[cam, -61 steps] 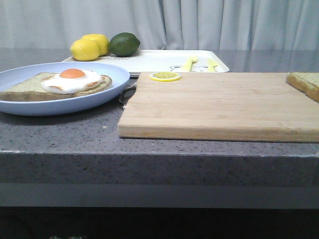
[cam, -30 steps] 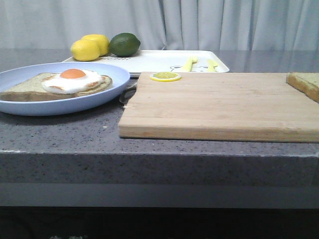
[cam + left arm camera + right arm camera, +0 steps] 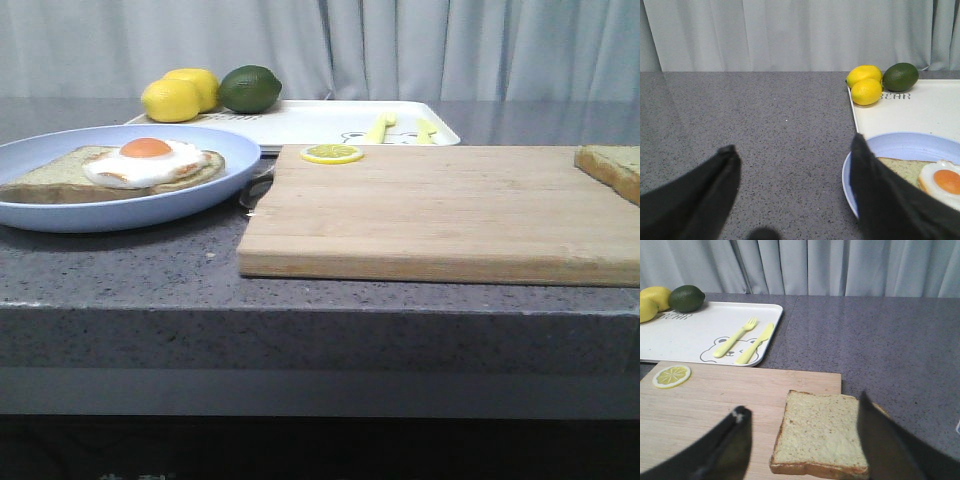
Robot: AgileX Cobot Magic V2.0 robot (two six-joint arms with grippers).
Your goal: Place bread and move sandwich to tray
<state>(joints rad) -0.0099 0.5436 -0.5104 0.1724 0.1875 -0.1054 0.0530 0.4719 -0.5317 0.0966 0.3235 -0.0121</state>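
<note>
Pale wood fills the middle of the grey stone counter: a cutting board point(image 3: 440, 210) with a thick slice of bread point(image 3: 822, 434) near its right end and a thin lemon slice point(image 3: 671, 376) at its far left corner. The right gripper point(image 3: 802, 440) hangs just before the bread, fingers spread wide to either side, likely lined up to grasp it. Left of the board sits a pale-blue plate point(image 3: 60, 210) carrying the open sandwich point(image 3: 115, 168), fried egg uppermost. The left gripper point(image 3: 792, 187) is also wide open and empty, beside the plate's rim. Behind both lies the white tray point(image 3: 695, 330), holding two lemons point(image 3: 180, 95), an avocado point(image 3: 249, 88), a yellow fork point(image 3: 734, 338) and knife point(image 3: 755, 343).
</note>
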